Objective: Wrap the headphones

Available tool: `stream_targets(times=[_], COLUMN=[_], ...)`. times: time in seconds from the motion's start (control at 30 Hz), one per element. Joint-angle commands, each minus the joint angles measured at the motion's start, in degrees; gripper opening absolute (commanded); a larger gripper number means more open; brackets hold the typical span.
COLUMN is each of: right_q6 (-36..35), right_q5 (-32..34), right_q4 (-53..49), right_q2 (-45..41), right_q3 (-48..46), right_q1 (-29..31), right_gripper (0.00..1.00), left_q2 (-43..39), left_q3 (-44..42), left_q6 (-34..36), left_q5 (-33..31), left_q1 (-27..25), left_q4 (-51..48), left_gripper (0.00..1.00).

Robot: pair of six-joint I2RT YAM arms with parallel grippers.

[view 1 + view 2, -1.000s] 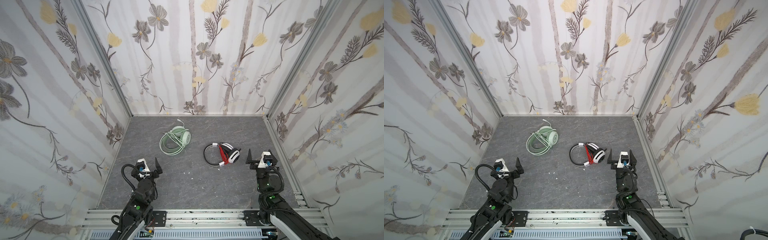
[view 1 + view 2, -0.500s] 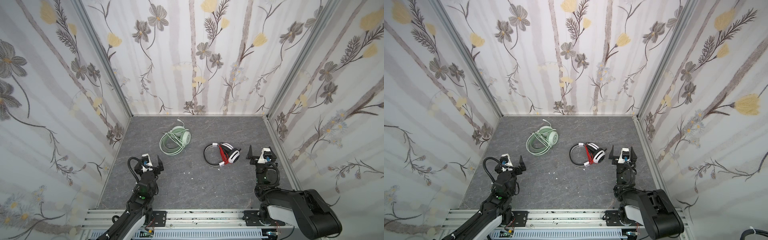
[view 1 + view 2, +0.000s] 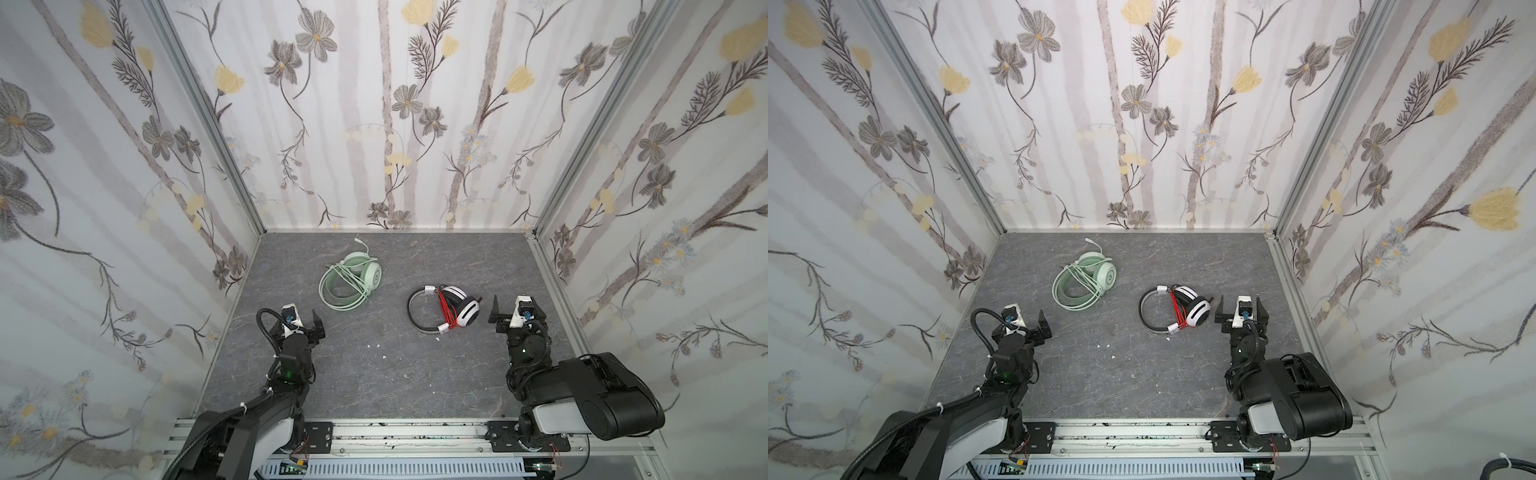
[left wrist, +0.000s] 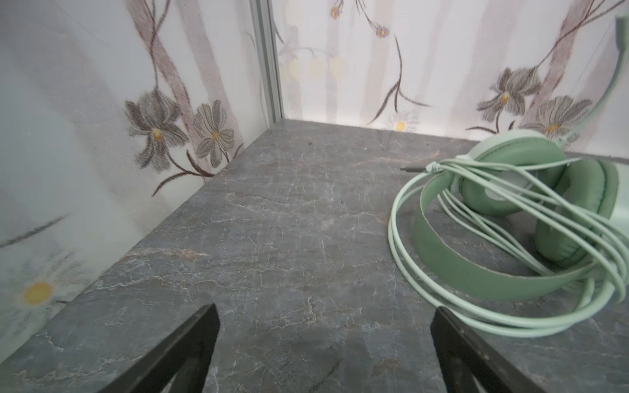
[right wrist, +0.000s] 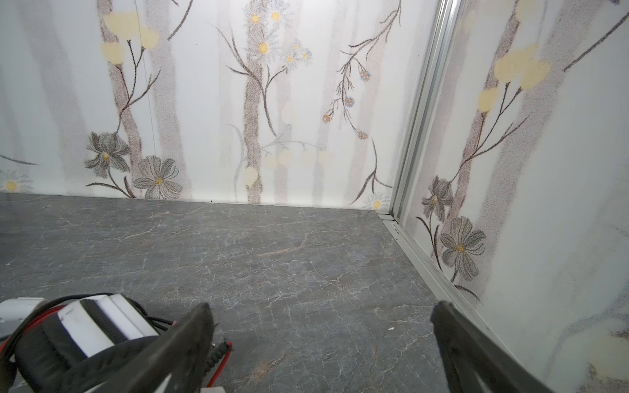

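Two headphones lie on the grey floor in both top views. The mint-green headphones point(image 3: 351, 282) point(image 3: 1084, 280) have their pale cord looped over the band and cups, with a loose end pointing at the back wall. The white-and-black headphones point(image 3: 467, 313) point(image 3: 1198, 311) carry a bundle of red cord across the band. My left gripper point(image 3: 301, 326) point(image 3: 1027, 326) point(image 4: 325, 316) stands open and empty, just short of the green headset point(image 4: 510, 211). My right gripper point(image 3: 515, 309) point(image 3: 1240, 309) point(image 5: 323, 309) is open and empty beside the white-and-black headset point(image 5: 85, 326), one finger next to its ear cup.
Floral walls close in the floor on three sides. A metal floor rail point(image 5: 425, 272) runs close by the right gripper. Small white scraps point(image 3: 376, 345) lie mid-floor. The arms' mounting rail point(image 3: 415, 432) spans the near edge.
The rear links of both arms have swung into view at the near edge. Both grippers have shifted only slightly and stay open. Neither headset has moved.
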Motion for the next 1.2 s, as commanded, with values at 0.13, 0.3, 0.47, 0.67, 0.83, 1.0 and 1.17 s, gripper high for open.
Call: stream_targets(times=[0.13, 0.3, 0.47, 0.67, 0.83, 1.0, 1.17], right_q6=[0.0, 0.9, 5.3, 9.5, 9.4, 4.5, 9.2], right_q5=[0.1, 3.5, 6.6, -4.5, -5.2, -16.7, -5.4], right_q4=[14.9, 12.8, -4.3, -16.2, -15.1, -11.9, -17.4], right_q2=[0.5, 0.2, -2.6, -3.2, -3.4, -4.2, -3.6], right_q3=[-2.5, -1.3, 6.3, 11.2, 10.5, 8.2, 11.4], right_q1=[-0.2, -0.2, -2.3, -8.9, -8.9, -8.7, -8.8], right_gripper=[1.00, 1.00, 1.00, 1.00, 1.00, 1.00, 1.00], left_q2=[13.6, 23.7, 24.3, 23.9, 24.0, 23.7, 23.8], left_q3=[4.5, 11.9, 20.4, 20.3, 20.3, 17.2, 20.9], left_q6=[3.1, 0.6, 0.1, -0.9, 2.0, 4.5, 0.1], left_q5=[7.2, 13.0, 15.4, 14.6, 20.8, 27.3, 17.7], left_q1=[3.9, 8.3, 10.0, 10.4, 10.2, 10.0, 10.6], left_q4=[18.7, 14.9, -0.5, -1.3, -1.4, 3.8, -2.8], left_gripper=[1.00, 1.00, 1.00, 1.00, 1.00, 1.00, 1.00])
